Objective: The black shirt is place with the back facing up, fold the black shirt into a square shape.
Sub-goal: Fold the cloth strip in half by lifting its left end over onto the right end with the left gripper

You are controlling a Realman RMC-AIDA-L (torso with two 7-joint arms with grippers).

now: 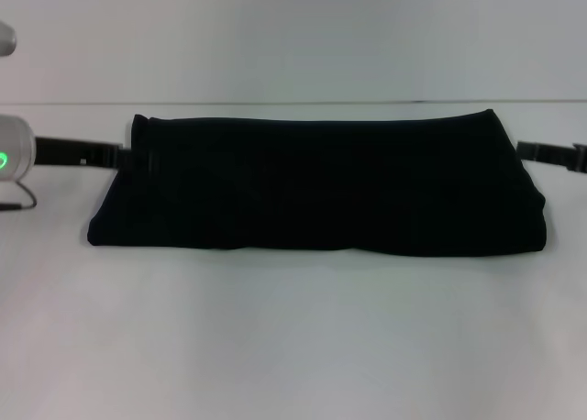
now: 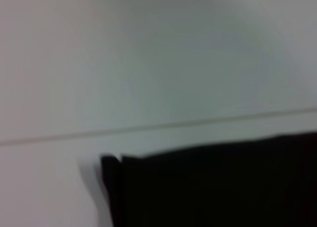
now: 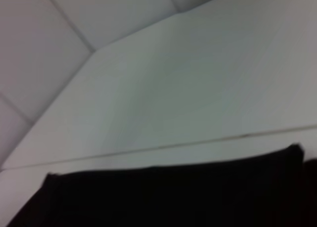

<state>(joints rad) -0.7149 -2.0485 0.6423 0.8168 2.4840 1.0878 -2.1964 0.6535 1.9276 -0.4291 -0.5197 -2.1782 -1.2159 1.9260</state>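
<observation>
Between the left gripper point(image 1: 124, 154) and right gripper point(image 1: 525, 151), on the white table point(image 1: 293, 337), the black shirt point(image 1: 316, 183) is seen folded into a wide band. Finger states cannot be told. Probably crosswise folds are left.

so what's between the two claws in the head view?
Only the black shirt, folded into a wide band on the white table. The left claw meets its left end, the right claw its right end.
</observation>
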